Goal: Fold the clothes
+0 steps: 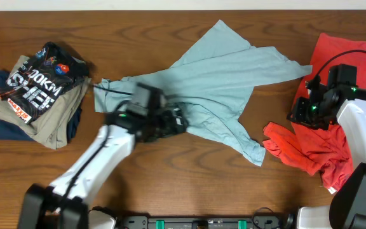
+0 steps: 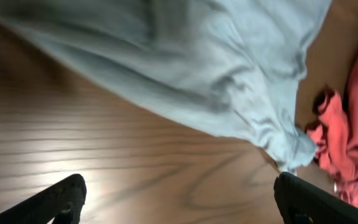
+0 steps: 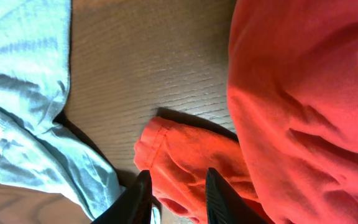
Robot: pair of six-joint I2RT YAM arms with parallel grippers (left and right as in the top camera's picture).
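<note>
The clothes lie loose on a brown wood-grain bench [image 1: 170, 191], and the pale blue-grey T-shirt [image 1: 221, 83] is taken here as the landmark. It is spread unfolded and creased across the middle of the bench, with one point of cloth drawn out towards the far edge and another trailing towards the near right. Just to the right of the T-shirt a coral-red garment [image 1: 310, 149] is heaped in a crumpled state, apart from it but close to its trailing corner. Well to the left of the T-shirt a stack of folded garments [image 1: 37, 95] is seen, topped by a dark printed piece over khaki and navy ones. The left hand [image 1: 173, 121] is placed at the near left edge of the T-shirt; in its wrist view the jaws are spread wide, with only bare bench between them and the T-shirt's hem beyond. The right hand [image 3: 178, 177] is held just off the T-shirt's right side, over a coral-red sleeve fold, its jaws parted a little; no pinch on the cloth can be made out.
</note>
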